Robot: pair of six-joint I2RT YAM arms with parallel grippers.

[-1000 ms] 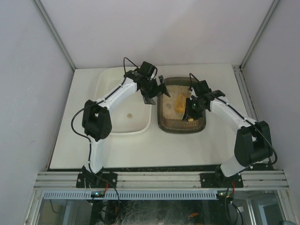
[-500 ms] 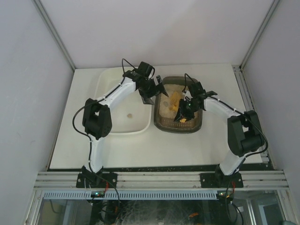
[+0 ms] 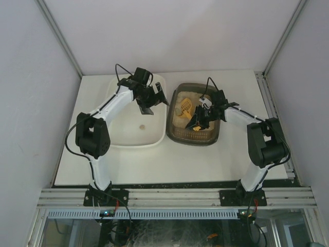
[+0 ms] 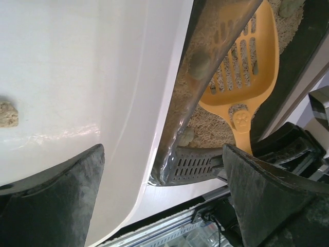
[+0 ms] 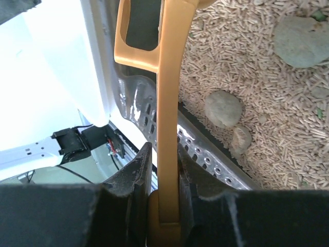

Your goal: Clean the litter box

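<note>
The litter box (image 3: 197,141) is a dark brown tray of beige pellet litter, right of centre. My right gripper (image 3: 198,121) hangs over its middle, shut on the handle of a yellow slotted scoop (image 3: 185,107). The scoop's head sits low in the box's left part. In the right wrist view both fingers (image 5: 138,170) press the scoop handle (image 5: 167,103), and grey clumps (image 5: 223,108) lie in the litter. My left gripper (image 3: 154,104) is open over the right side of the white tub (image 3: 131,140), holding nothing. Its view shows the scoop (image 4: 241,67) and the box rim (image 4: 203,165).
One small clump (image 3: 142,126) lies on the white tub's floor, also seen as a clump (image 4: 7,114) at the left edge of the left wrist view. The tub and litter box stand side by side, almost touching. Grey walls enclose the white table (image 3: 236,159).
My left arm has swung left, from the litter box's edge to over the tub. My right gripper has carried the scoop left and down into the box's left part.
</note>
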